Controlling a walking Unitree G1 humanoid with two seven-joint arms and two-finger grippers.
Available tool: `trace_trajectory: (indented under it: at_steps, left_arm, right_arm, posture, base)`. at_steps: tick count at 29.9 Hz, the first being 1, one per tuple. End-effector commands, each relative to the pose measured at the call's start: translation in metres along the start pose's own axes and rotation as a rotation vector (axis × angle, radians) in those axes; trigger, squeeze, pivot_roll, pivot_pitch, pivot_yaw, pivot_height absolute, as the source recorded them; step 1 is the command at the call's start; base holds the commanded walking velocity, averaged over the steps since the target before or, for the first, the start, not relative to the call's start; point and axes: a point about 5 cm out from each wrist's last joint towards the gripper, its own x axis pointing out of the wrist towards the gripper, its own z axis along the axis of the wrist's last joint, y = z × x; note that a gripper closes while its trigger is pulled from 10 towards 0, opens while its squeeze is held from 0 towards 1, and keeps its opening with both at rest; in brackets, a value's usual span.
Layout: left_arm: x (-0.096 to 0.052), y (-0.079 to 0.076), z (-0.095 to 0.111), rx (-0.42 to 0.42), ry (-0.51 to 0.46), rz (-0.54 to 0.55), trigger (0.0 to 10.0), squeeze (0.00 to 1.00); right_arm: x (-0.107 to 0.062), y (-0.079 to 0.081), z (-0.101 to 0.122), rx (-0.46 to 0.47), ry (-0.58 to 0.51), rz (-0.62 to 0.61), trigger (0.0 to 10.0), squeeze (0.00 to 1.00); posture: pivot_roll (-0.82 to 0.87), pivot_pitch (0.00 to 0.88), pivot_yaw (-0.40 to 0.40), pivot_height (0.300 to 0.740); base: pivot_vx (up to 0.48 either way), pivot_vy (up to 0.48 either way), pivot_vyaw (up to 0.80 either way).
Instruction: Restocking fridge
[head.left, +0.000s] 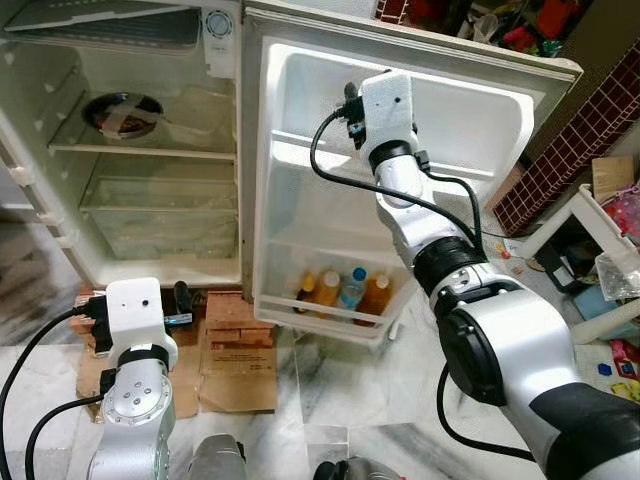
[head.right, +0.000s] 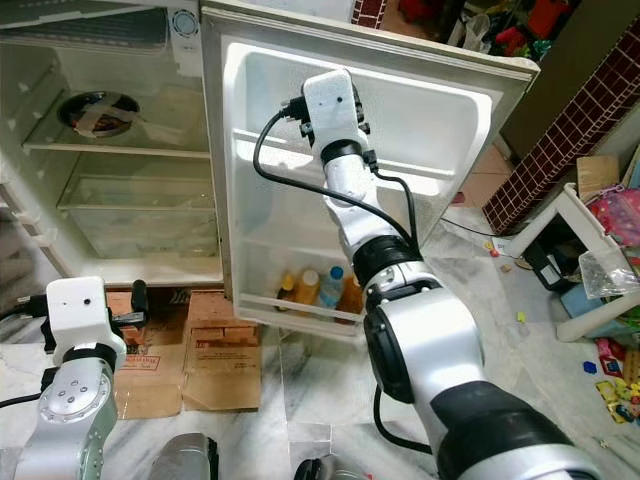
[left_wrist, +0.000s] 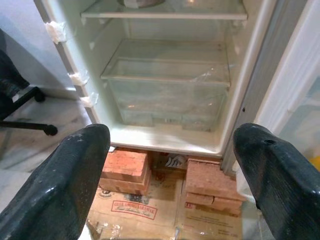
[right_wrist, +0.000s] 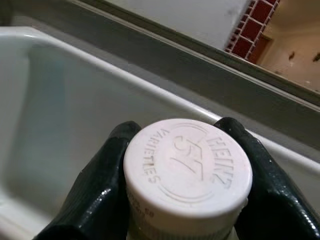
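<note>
Right gripper (right_wrist: 187, 175) is clamped on a bottle (right_wrist: 187, 170) with a white Heinz "57 varieties" cap, one finger on each side of the neck. The right arm is raised into the upper part of the open fridge door (head.left: 520, 100), with the gripper up at the top door shelf (head.left: 470, 165). The head views hide the bottle behind the wrist, so I can't tell whether its base is seated on the shelf yet.

Step in hand, my read: placing the bottle in the upper door shelf.

Next move calls for lowering it until the base sits behind the shelf rail, upright, then opening the fingers and backing straight out without clipping the cap.

Left gripper (left_wrist: 175, 165) is open and holds nothing. It sits low in front of the fridge body, looking at the clear drawer (left_wrist: 167, 90) at the bottom and the bricks (left_wrist: 125, 167) and cardboard (left_wrist: 135, 212) under the fridge.

Already stocked: four drink bottles (head.left: 340, 290) stand in a row in the bottom door shelf. A dark pan (head.left: 122, 113) sits on the upper shelf inside the fridge, and the glass shelf (head.left: 150, 150) under it has room left.

Risk: the door could swing if the arm pushes on it during release.
</note>
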Motion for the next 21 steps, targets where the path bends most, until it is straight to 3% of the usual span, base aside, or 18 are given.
trace_trajectory:
  at_steps: [1, 2, 3, 4, 5, 8, 9, 11, 12, 21]
  left_arm:
    - [-0.001, -0.002, 0.003, -0.004, -0.004, -0.004, 10.0, 0.00]
    - [0.000, -0.002, 0.003, -0.004, -0.004, -0.005, 10.0, 0.00]
    - [0.000, -0.003, 0.003, -0.003, -0.002, -0.008, 10.0, 0.00]
    - [0.001, -0.004, 0.003, -0.002, 0.002, -0.014, 10.0, 0.00]
    - [0.002, -0.004, 0.002, -0.002, 0.005, -0.019, 10.0, 0.00]
    - [0.004, -0.006, -0.001, -0.001, 0.019, -0.022, 10.0, 0.00]
    - [0.005, -0.007, -0.001, 0.000, 0.023, -0.023, 10.0, 0.00]
    - [0.007, -0.008, -0.001, -0.001, 0.027, -0.021, 10.0, 0.00]
    - [0.008, -0.008, -0.001, -0.002, 0.028, -0.019, 10.0, 0.00]
    - [0.012, -0.008, -0.002, -0.003, 0.031, -0.014, 10.0, 0.00]
  right_arm:
    - [-0.003, -0.005, -0.015, 0.013, 0.095, -0.021, 10.0, 0.00]
    - [-0.004, -0.006, -0.017, 0.021, 0.102, -0.025, 10.0, 0.00]
    - [-0.004, -0.007, -0.019, 0.031, 0.114, -0.029, 10.0, 0.41]
    - [-0.005, -0.009, -0.021, 0.039, 0.129, -0.033, 10.0, 0.55]
    - [-0.005, -0.009, -0.022, 0.038, 0.134, -0.033, 10.0, 0.78]
    - [-0.005, -0.012, -0.022, 0.036, 0.135, -0.037, 10.0, 0.82]
    - [-0.004, -0.013, -0.022, 0.032, 0.133, -0.040, 10.0, 0.92]
    - [-0.003, -0.017, -0.020, 0.022, 0.123, -0.051, 10.0, 0.91]
    - [-0.002, -0.020, -0.018, 0.019, 0.113, -0.062, 10.0, 1.00]
    - [0.002, -0.024, -0.007, 0.039, 0.059, -0.085, 10.0, 1.00]
  posture:
    - [0.27, 0.077, -0.160, 0.740]
    - [0.27, 0.077, -0.160, 0.740]
    - [0.27, 0.075, -0.158, 0.740]
    - [0.26, 0.069, -0.159, 0.740]
    - [0.26, 0.067, -0.159, 0.740]
    - [0.25, 0.059, -0.160, 0.740]
    - [0.25, 0.052, -0.163, 0.740]
    - [0.25, 0.048, -0.164, 0.740]
    - [0.25, 0.042, -0.165, 0.740]
    - [0.25, 0.034, -0.167, 0.740]
  base:
    - [0.000, 0.000, 0.00]
    - [0.000, 0.000, 0.00]
    - [0.000, 0.000, 0.00]
    - [0.000, 0.000, 0.00]
    - [0.000, 0.000, 0.00]
    - [0.000, 0.000, 0.00]
    - [0.000, 0.000, 0.00]
    - [0.000, 0.000, 0.00]
    - [0.000, 0.000, 0.00]
    - [0.000, 0.000, 0.00]
